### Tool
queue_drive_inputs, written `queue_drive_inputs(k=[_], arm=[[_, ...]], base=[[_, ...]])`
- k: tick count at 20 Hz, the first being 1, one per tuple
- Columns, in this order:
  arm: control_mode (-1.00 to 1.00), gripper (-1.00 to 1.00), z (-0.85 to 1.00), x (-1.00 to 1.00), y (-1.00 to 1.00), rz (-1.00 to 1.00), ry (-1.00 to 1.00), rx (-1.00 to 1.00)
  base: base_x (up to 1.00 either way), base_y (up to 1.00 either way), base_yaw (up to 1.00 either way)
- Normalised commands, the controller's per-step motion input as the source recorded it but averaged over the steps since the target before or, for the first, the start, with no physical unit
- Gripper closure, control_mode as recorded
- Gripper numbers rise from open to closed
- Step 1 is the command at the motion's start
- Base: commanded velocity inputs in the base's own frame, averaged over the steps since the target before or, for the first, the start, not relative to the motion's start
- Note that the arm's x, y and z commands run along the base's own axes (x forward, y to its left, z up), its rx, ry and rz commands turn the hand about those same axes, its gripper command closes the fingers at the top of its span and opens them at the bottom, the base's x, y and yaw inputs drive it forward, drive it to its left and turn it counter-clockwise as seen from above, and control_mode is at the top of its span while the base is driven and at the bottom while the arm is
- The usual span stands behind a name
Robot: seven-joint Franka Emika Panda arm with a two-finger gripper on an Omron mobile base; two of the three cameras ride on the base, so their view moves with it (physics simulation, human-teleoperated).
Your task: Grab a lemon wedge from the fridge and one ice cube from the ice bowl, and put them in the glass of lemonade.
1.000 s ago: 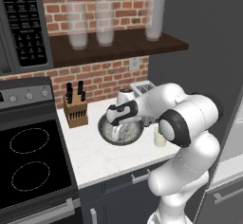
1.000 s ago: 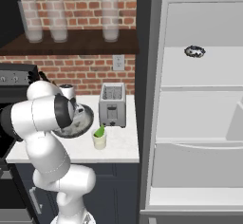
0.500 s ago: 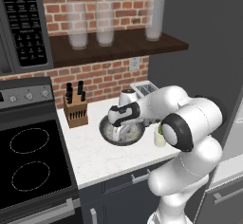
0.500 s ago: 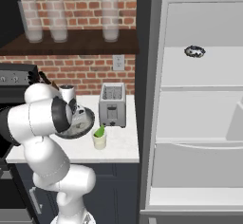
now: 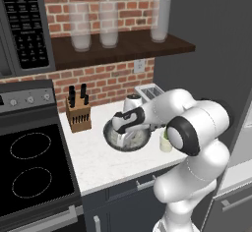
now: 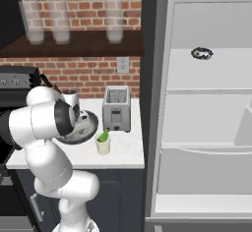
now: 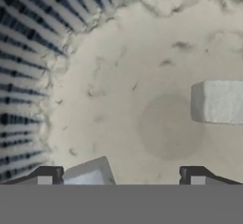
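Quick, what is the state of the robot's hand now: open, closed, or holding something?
Hand: open, holding nothing, poised low inside the ice bowl; one ice cube lies between its fingertips.

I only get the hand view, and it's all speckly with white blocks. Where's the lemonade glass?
Observer: The glass of lemonade stands on the counter right beside the ice bowl, in front of the toaster.
Operator: Is the lemon in it yet?
Observer: Yes, a green lemon wedge pokes out of its top.
Operator: Is the fridge shut?
Observer: No, the fridge stands open, with a small dark ring on an upper shelf.
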Motion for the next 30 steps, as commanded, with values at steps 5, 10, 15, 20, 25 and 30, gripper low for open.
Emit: queue_drive_inputs(k=[5,10,15,20,25,30], arm=[[-1.00,-1.00,-0.13,-0.01,0.00,0.00,0.00,0.00],[-1.00,-1.00,-0.04,-0.02,0.00,0.00,0.00,0.00],[-1.00,-1.00,-0.03,-0.12,0.00,0.00,0.00,0.00],[-1.00,-1.00,-0.03,-0.31,0.00,0.00,0.00,0.00],[-1.00,-1.00,0.00,-0.04,0.00,0.00,0.00,0.00],[-1.00,1.00,0.00,0.00,0.00,0.00,0.00,0.00]], base=[[0.00,0.00,0.00],[0.00,0.00,0.00],[0.00,0.00,0.00],[0.00,0.00,0.00],[0.00,0.00,0.00],[0.00,0.00,0.00]])
